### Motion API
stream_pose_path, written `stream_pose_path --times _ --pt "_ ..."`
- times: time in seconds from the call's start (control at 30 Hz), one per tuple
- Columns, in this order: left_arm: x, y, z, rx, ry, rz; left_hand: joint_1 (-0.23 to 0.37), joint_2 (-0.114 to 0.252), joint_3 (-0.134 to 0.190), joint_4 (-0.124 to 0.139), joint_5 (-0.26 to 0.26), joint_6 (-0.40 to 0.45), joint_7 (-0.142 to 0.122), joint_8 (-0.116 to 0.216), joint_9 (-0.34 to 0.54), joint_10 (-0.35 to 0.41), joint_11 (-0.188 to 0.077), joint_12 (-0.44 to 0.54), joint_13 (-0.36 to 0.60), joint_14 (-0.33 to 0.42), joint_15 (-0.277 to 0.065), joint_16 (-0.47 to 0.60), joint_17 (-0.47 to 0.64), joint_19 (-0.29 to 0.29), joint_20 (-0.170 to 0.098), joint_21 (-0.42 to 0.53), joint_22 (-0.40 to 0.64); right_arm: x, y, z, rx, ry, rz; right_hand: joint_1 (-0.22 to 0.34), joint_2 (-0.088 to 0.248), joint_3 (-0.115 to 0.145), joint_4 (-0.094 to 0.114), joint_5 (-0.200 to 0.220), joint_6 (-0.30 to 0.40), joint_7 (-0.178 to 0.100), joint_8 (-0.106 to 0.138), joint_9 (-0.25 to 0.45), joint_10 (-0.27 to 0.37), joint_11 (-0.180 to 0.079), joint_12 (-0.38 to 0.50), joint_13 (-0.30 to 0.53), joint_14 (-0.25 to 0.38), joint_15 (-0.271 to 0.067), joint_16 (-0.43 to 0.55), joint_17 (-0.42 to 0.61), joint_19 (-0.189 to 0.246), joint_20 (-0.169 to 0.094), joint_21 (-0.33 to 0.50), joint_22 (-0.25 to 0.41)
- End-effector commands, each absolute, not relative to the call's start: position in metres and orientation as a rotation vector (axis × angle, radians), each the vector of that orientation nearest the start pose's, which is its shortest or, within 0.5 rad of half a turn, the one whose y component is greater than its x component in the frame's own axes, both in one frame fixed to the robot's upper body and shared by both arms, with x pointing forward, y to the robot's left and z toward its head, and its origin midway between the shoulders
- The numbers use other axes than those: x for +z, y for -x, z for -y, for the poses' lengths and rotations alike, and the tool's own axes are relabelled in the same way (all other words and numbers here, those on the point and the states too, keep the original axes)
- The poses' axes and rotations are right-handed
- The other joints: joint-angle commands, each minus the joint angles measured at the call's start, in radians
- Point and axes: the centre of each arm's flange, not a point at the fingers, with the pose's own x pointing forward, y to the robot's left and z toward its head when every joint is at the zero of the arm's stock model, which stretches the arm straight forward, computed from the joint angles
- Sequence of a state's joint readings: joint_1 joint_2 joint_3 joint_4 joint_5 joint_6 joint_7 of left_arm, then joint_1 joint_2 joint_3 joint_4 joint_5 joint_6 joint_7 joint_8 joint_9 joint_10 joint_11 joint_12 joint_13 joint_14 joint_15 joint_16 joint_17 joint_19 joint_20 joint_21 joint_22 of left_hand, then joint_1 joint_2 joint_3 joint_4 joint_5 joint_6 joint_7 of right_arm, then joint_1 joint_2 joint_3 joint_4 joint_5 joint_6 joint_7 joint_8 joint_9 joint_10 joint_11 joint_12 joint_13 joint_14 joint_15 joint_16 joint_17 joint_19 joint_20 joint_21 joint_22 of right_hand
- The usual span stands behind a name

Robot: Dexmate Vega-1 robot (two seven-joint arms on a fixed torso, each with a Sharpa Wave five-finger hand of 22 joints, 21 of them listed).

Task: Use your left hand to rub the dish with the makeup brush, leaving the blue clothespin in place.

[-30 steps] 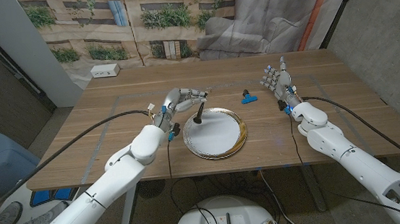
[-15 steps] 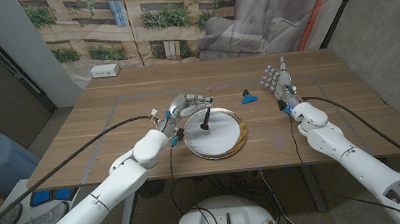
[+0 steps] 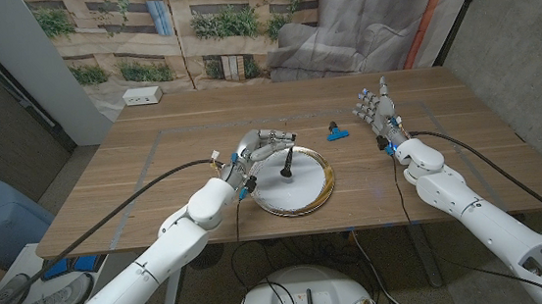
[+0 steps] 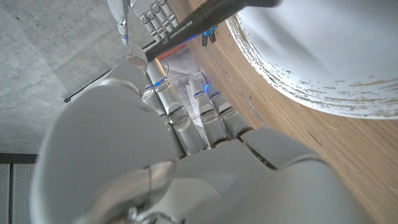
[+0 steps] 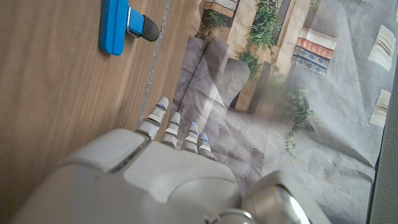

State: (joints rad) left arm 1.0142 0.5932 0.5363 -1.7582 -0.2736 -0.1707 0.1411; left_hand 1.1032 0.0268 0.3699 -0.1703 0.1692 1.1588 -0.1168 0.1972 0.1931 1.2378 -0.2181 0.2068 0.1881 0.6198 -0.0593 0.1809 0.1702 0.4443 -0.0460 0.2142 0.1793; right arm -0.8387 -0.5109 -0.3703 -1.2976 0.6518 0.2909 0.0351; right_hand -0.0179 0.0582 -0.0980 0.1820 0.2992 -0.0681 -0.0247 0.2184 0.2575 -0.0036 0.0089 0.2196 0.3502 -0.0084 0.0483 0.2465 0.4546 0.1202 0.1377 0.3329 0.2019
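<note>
Dish [image 3: 299,191] sits at table's near-centre: white, round, worn gold rim, flat on the wooden table [image 3: 155,172]. In left wrist view the same rim shows scuffed gold flecking [image 4: 298,93].

Left hand [image 3: 262,143] hangs over dish's 10 o'clock edge, fingers closed around the makeup brush [image 3: 290,162]. Brush is dark, handle up in the fingers, tilted, its head down on the white dish surface a little toward 11 o'clock of dish centre. Left wrist view: dark handle [image 4: 199,22] crosses beyond the fingertips.

Blue clothespin [image 3: 337,133] lies on table at about 1 o'clock from dish, apart from the rim, a dark piece at its far-left end. Right wrist view shows it blue with black tip [image 5: 118,26], flat on the wood.

Right hand [image 3: 379,110] stands at 2 o'clock of dish, right of clothespin, fingers pointing forward and slightly apart, holding nothing
</note>
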Motion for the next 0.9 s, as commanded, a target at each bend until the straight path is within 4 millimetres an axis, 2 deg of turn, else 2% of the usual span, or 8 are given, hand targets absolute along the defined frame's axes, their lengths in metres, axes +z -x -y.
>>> stream_pose_path --times 0.03,0.9 --pt "-0.067 -0.570 -0.140 -0.426 -0.321 0.687 0.003 0.009 -0.005 0.002 0.007 0.001 -0.007 0.000 0.002 0.012 -0.009 -0.001 0.002 -0.005 -0.163 0.000 0.002 -0.009 -0.030 -0.003 0.004 -0.027 -0.653 0.291 0.211 -0.041 0.593 -0.004 0.107 -0.003 0.008 0.007 -0.009 0.002 0.005 0.002 -0.006 0.004 0.006 0.004 0.000 0.009 0.002 0.002 -0.001 0.004 0.006 0.006" --pt "-0.086 -0.580 -0.138 -0.423 -0.337 0.660 0.005 0.015 -0.017 0.002 0.007 -0.004 -0.011 -0.001 0.002 0.008 -0.009 -0.005 0.002 -0.015 -0.164 -0.001 0.002 -0.022 -0.030 -0.006 0.004 -0.027 -0.653 0.291 0.211 -0.041 0.593 -0.004 0.107 -0.003 0.008 0.007 -0.009 0.001 0.005 0.002 -0.004 0.004 0.007 0.004 0.000 0.010 0.002 0.002 -0.002 0.005 0.006 0.006"
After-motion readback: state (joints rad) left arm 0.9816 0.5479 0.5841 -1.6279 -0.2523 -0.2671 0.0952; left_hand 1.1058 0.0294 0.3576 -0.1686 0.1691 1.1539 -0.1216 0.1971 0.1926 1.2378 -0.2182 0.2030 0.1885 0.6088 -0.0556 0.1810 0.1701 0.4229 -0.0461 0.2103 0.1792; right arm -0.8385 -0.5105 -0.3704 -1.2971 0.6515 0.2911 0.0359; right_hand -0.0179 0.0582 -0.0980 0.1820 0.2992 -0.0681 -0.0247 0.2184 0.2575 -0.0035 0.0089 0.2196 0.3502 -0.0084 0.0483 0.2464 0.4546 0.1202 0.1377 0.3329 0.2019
